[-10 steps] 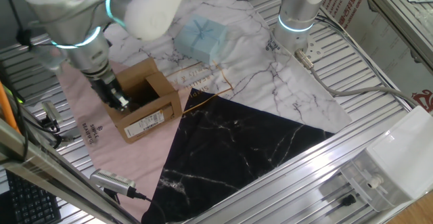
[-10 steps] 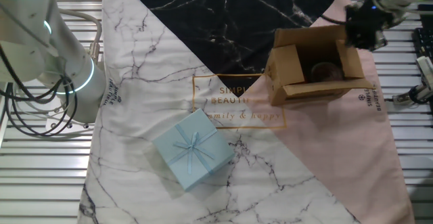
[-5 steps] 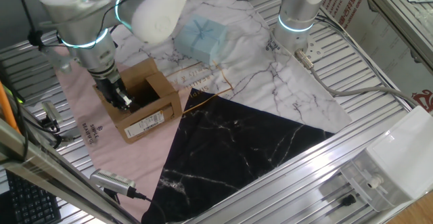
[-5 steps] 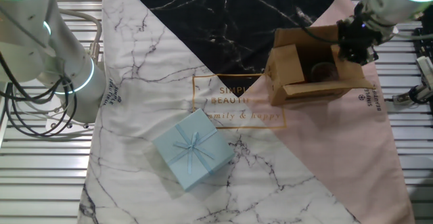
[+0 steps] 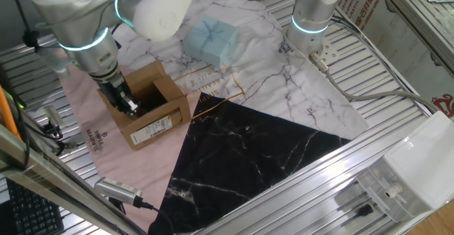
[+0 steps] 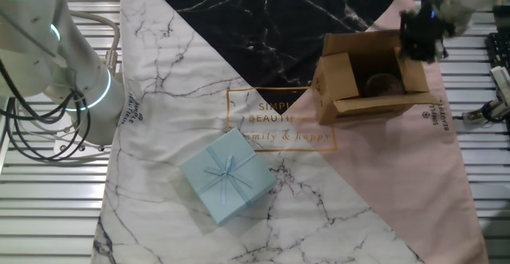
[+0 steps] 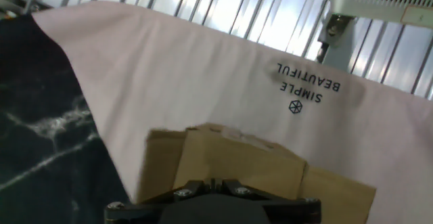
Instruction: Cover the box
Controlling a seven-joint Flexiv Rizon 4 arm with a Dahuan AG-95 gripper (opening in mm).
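The box (image 5: 152, 121) is a small brown carton standing open on the pink part of the cloth, its white label (image 5: 157, 128) facing the front. In the other fixed view the box (image 6: 351, 84) has its flaps spread, and something dark and round (image 6: 383, 82) lies inside. My gripper (image 5: 128, 106) points down at the box's left rim, fingers together; in the other fixed view the gripper (image 6: 420, 39) is blurred at the right flap. In the hand view the gripper (image 7: 211, 183) is shut, with a cardboard flap (image 7: 237, 162) just beyond its tips. Whether the tips touch the flap is unclear.
A pale blue gift package (image 5: 212, 39) lies on the marble-white part of the cloth (image 5: 269, 143), behind the box. A second arm's base (image 5: 314, 11) stands at the cloth's far edge. Cables and small devices (image 5: 119, 188) lie on the slatted table by the pink corner.
My arm has shifted slightly around the box's flap and is blurred with motion now. The box, its flaps and the blue package have stayed put.
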